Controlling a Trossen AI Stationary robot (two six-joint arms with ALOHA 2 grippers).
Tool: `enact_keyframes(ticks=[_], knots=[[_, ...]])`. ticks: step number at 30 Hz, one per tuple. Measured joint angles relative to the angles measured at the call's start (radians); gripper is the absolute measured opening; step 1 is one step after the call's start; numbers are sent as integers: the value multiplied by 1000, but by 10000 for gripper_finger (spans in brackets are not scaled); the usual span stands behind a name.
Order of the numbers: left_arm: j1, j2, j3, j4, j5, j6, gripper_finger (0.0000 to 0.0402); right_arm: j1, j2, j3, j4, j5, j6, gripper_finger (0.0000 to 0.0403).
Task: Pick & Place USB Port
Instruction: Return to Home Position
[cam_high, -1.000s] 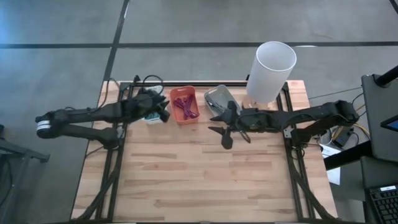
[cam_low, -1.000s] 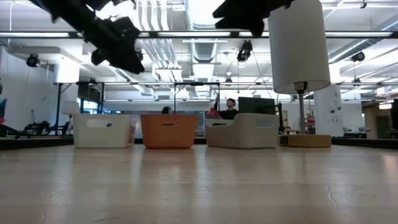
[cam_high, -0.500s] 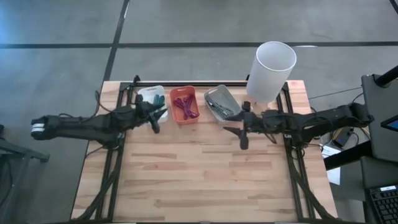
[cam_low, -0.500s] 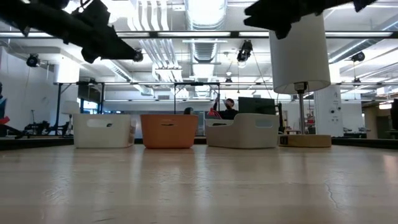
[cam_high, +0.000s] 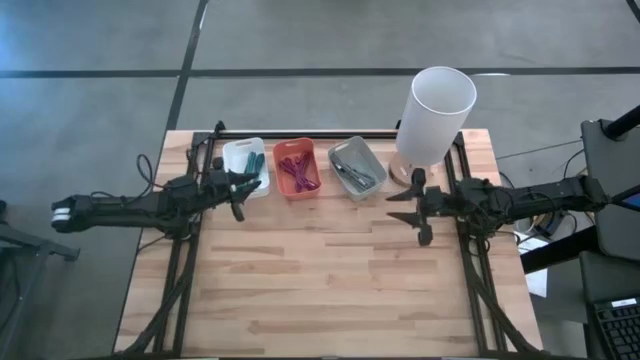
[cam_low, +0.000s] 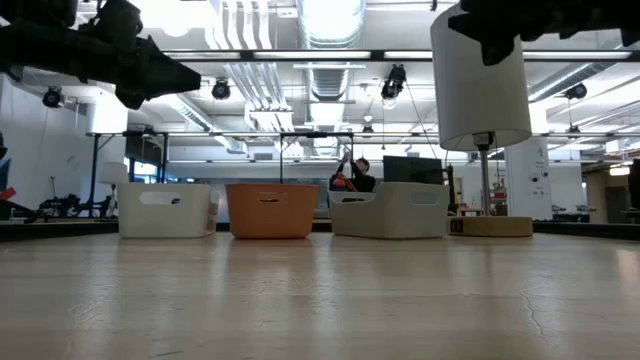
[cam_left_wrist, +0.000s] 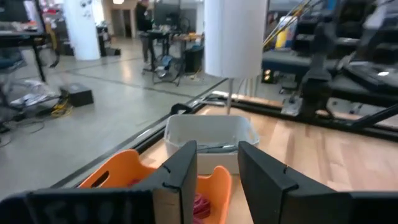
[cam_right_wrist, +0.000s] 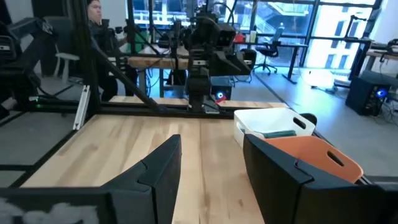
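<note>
Both arms are hanging up in the air over the far half of the wooden surface (cam_high: 320, 275), neither carrying anything. The left end effector (cam_high: 243, 192) sits above the near right corner of the white bin (cam_high: 234, 153). Its wrist view shows the two fingers (cam_left_wrist: 180, 177) apart with a clear gap and nothing between them. The right end effector (cam_high: 408, 207) is over by the right side, just near of the tall white cylinder (cam_high: 437, 110) and to the right of the grey bin (cam_high: 345, 152). Its fingers (cam_right_wrist: 163, 168) are spread too, and empty.

The three bins stand in a row along the far edge: white on the left, the orange bin (cam_high: 283, 151) in the middle, grey on the right. The black and blue USB cables (cam_high: 256, 158) are in the white bin, on its right side, though they're really just a dark teal blob from above. The orange one has purple stuff in it, and the grey one has some dark and silvery bits I can't make out.

The low view shows a person (cam_low: 357, 176) way back in the room behind the bins.
</note>
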Motion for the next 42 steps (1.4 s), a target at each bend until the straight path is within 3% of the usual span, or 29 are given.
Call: enact_keyframes(ticks=[6,11,18,42], knots=[[0,-60,-84,117,92,9,115,0,-78,-62,0,-6,-17,169],[0,-117,-140,170,95,14,115,0,-125,-118,21,-6,-27,169],[0,-178,-184,183,95,14,115,0,-179,-190,131,-135,-73,169],[0,-311,-219,128,96,21,115,0,-454,-345,122,-141,-59,169]])
